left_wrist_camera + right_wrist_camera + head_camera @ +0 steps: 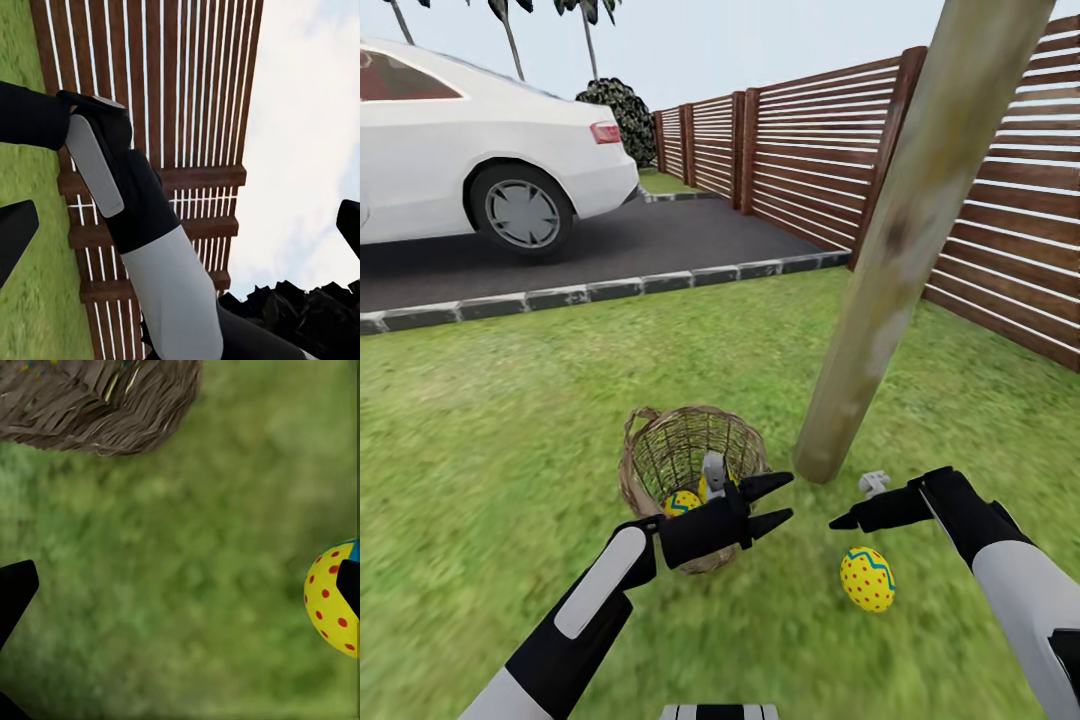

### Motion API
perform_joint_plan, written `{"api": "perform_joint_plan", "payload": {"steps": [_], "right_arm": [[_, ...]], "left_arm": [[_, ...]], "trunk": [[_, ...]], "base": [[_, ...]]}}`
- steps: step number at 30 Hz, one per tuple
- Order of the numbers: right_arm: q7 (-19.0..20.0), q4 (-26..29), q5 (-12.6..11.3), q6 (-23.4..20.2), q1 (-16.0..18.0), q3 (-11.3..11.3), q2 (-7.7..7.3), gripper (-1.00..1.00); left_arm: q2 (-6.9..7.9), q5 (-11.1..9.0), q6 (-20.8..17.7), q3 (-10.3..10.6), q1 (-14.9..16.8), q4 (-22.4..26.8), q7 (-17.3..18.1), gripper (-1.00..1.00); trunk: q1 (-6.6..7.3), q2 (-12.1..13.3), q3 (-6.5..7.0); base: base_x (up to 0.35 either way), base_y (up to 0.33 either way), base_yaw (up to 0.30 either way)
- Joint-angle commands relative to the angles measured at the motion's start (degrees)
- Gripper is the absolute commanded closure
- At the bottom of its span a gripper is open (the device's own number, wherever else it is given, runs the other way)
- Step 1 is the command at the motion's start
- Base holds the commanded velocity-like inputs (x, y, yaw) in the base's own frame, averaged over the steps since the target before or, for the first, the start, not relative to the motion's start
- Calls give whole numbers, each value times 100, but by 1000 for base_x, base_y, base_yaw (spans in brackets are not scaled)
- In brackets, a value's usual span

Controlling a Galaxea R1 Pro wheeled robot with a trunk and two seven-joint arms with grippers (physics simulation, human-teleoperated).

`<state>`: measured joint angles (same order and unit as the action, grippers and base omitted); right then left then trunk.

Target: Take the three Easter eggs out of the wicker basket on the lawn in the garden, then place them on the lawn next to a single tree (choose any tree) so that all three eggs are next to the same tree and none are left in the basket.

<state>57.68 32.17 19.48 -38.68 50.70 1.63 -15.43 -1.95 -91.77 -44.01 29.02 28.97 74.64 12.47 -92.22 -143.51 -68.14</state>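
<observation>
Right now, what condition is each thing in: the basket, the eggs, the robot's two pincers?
Round brown wicker basket: upright on the lawn, mouth facing up.
Two yellow dotted eggs in the basket: not yet taken out.
Yellow red-dotted egg on the grass: lying free near the pale tree trunk.
Left pincer: open, empty, in front of the basket.
Right pincer: open, empty, above the grass beside the free egg.

Both arms reach forward and low, the left gripper [778,503] with its two black fingers parted and pointing toward the right arm, the right gripper [847,521] turned inward toward the left one, its fingers spread wide with nothing between them.
</observation>
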Motion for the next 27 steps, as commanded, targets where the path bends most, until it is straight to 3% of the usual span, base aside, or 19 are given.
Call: {"api": "perform_joint_plan", "payload": {"steps": [1, 3, 4, 7, 9, 14, 16, 19, 22, 27], "right_arm": [[27, 10, 29, -20, 1, 13, -4, -100], [26, 8, 29, -21, 1, 17, -4, -100], [25, -18, 29, -22, 1, 20, 0, -100], [24, -124, 31, -18, 1, 23, 5, -100], [24, -183, 32, -11, 1, 26, 10, -100], [-15, -244, 49, -9, 1, 30, 13, -100], [-16, -240, 68, -14, 1, 30, 17, -100], [-19, -197, 72, -30, 1, 31, 81, -100], [-27, -154, 54, -50, 1, 31, 119, -100], [-97, -127, 52, -72, 1, 38, 185, -100]], "left_arm": [[35, -60, -15, 1, 4, -6, 18, -100], [145, -197, -7, 4, 4, -10, 24, -100], [295, -550, 2, 6, 3, -7, 44, -100], [379, -812, -7, 7, 3, 28, 53, -100], [408, -860, -11, 2, 3, 42, 58, -100], [681, -902, -427, -45, 4, 396, 81, -100], [724, -903, -467, -69, 4, 435, 115, -100], [824, -901, -497, -268, 4, 457, 167, -100], [1121, -903, -510, -643, 4, 476, 236, -100], [1515, -904, -516, -816, 4, 470, 857, -100]], "trunk": [[3, 0, 18], [8, 3, 62], [11, 4, 85], [19, 8, 151], [24, 11, 195], [37, 17, 306], [42, 20, 350], [50, 24, 417], [77, 67, 479], [187, 268, 569]], "base": [[0, 0, 0], [0, 0, 0], [0, 0, 0], [0, 0, 0], [0, 0, 0], [0, 0, 0], [0, 0, 0], [0, 0, 0], [0, 0, 77], [0, 0, 217]]}}
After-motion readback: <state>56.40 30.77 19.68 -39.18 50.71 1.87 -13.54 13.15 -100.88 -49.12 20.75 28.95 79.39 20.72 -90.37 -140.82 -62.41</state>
